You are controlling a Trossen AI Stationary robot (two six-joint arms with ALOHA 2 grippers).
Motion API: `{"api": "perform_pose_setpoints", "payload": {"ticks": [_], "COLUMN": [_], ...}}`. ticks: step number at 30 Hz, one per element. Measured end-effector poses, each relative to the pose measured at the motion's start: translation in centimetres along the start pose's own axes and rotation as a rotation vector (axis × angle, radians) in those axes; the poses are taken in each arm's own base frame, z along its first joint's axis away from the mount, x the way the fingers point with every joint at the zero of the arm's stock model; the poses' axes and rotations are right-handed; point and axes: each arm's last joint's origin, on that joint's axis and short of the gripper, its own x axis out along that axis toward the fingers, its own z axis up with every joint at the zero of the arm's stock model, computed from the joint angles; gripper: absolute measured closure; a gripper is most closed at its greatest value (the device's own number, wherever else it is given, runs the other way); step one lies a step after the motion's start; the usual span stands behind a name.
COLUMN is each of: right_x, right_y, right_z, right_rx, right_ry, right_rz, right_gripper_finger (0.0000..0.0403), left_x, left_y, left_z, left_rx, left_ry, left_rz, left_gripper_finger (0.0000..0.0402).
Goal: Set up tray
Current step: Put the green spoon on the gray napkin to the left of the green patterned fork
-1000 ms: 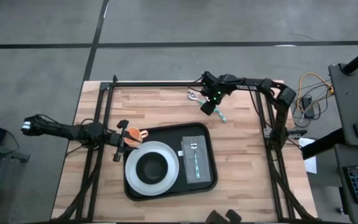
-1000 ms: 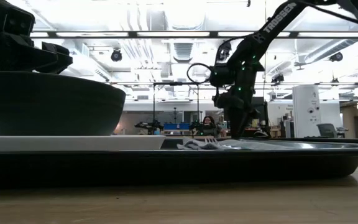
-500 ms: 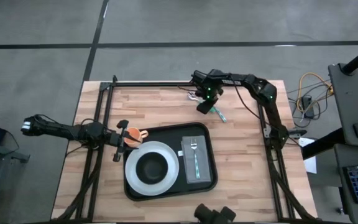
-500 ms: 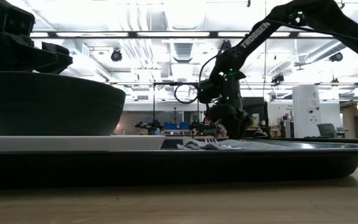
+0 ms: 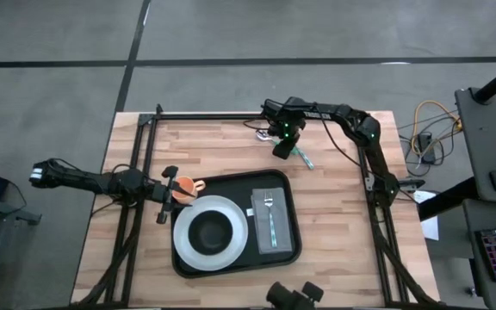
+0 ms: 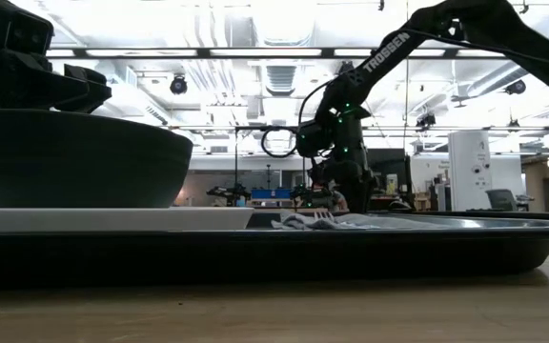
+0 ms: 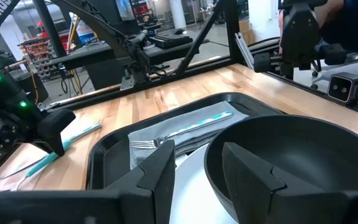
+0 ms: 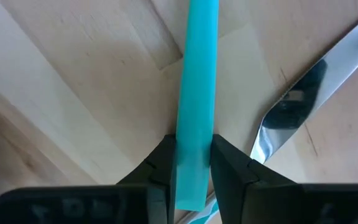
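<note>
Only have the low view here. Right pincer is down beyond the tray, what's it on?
Observer: The right pincer has its fingers pressed against both sides of a teal-handled utensil lying flat on the wood.
Operator: Anything crowding it?
Observer: A shiny metal utensil end lies just beside that handle, clear of the fingers.
Operator: Fork in the tray yet?
Observer: Yes. From above, a fork lies on the grey napkin inside the tray, next to the white plate.
</note>
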Motion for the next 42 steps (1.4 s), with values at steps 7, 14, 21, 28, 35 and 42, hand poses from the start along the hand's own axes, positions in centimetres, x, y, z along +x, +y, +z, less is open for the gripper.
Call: {"api": "perform_pose_setpoints", "payload": {"ticks": [7, 14, 21, 28, 35, 42], "right_x": [-0.5, -2.7, -4.9, -6.5, -7.5, -7.5], "right_y": [0.3, 1.5, 3.6, 7.2, 10.2, 12.9], "right_z": [0.3, 0.3, -0.2, -0.9, -1.7, -2.3], "right_rx": [-0.009, 0.020, 0.098, 0.137, 0.196, 0.273], "right_ry": [-0.013, -0.093, -0.162, -0.212, -0.247, -0.258], "right_rz": [-0.013, -0.055, -0.076, -0.053, -0.030, -0.007], "right_gripper_finger": [0.0344, 0.0344, 0.0345, 0.0345, 0.0345, 0.0346], "left_x": [0.0, 0.0, 0.0, 0.0, 0.0, 0.0], "left_y": [0.0, 0.0, 0.0, 0.0, 0.0, 0.0], "left_z": [0.0, 0.0, 0.0, 0.0, 0.0, 0.0], "left_rx": [0.000, 0.000, 0.000, 0.000, 0.000, 0.000], "left_ry": [0.000, 0.000, 0.000, 0.000, 0.000, 0.000], "left_rz": [0.000, 0.000, 0.000, 0.000, 0.000, 0.000], "left_gripper_finger": [0.0285, 0.0285, 0.0285, 0.0285, 0.0285, 0.0285]}}
